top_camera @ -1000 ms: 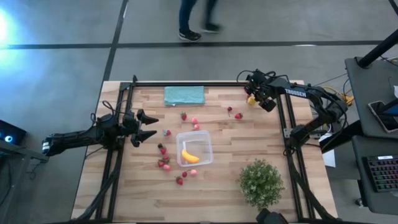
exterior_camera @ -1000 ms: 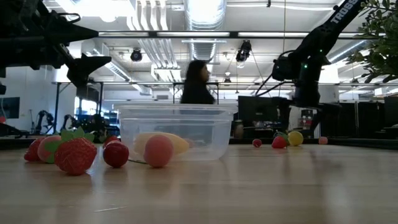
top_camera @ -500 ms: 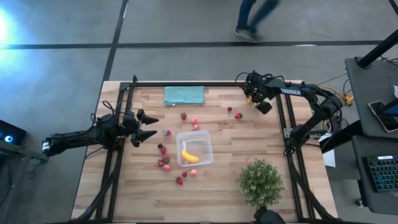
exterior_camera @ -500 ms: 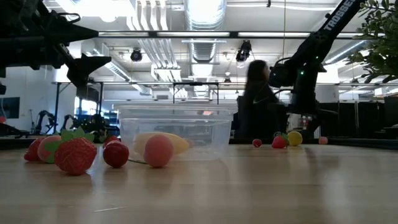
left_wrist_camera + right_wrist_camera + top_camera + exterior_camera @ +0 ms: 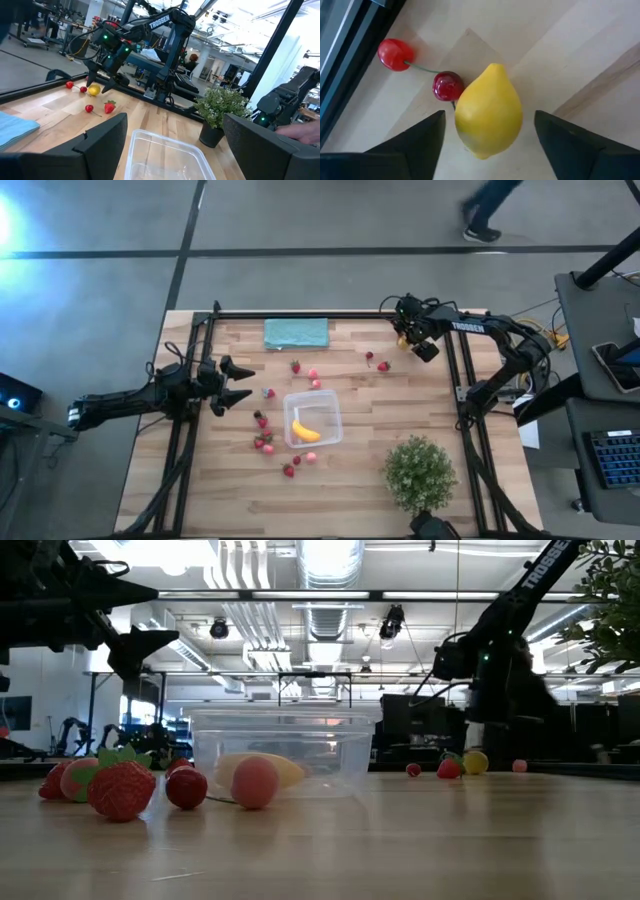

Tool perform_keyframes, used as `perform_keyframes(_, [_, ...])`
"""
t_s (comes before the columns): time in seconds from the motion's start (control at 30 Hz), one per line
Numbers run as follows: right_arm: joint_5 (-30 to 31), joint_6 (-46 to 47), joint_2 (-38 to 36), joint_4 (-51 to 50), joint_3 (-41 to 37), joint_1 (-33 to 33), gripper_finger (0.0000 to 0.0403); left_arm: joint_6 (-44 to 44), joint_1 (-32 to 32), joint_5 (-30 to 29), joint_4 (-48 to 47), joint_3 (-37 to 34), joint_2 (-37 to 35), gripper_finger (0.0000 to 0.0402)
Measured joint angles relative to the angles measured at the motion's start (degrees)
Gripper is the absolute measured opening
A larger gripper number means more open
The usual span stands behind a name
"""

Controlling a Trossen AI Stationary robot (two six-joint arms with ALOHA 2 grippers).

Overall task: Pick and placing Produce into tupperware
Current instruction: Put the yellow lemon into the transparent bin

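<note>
Pale wood planks form the desk [image 5: 370,410], set on a grey workshop floor where a person's legs [image 5: 487,210] cross at the far edge. At the far right corner the right claw [image 5: 407,337] hangs over a yellow lemon [image 5: 488,111], a smooth, pointed fruit lying on the wood between the spread fingers [image 5: 412,145], which do not touch it; two red cherries [image 5: 447,85] on green stems lie just beside it. The left claw [image 5: 240,383] waits at the desk's left side, its fingers wide apart and holding nothing.

Near the middle stands a square clear plastic tub [image 5: 313,418] with rounded corners, and a yellow banana [image 5: 305,431] lies inside it. Small red and pink strawberries [image 5: 263,442] are scattered on the wood to the tub's left and along its near side, with more strawberries [image 5: 313,376] on its far side and towards the right claw. From desk level, one large strawberry [image 5: 122,786] with green leaves lies left of the tub. A teal cloth [image 5: 296,332] lies flat at the far edge, and a bushy green plant [image 5: 419,472] stands at the near right.
</note>
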Motion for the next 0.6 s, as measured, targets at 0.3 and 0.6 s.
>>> perform_keyframes(0.3, [0.01, -1.02, 0.13, 0.05, 0.00, 0.00, 0.0213, 0.00, -0.02, -0.02, 0.00, 0.00, 0.01, 0.0314])
perform_keyframes(0.6, [-0.02, -1.02, 0.10, 0.09, 0.01, 0.04, 0.0200, 0.00, -0.02, 0.00, -0.02, 0.00, 0.00, 0.0314])
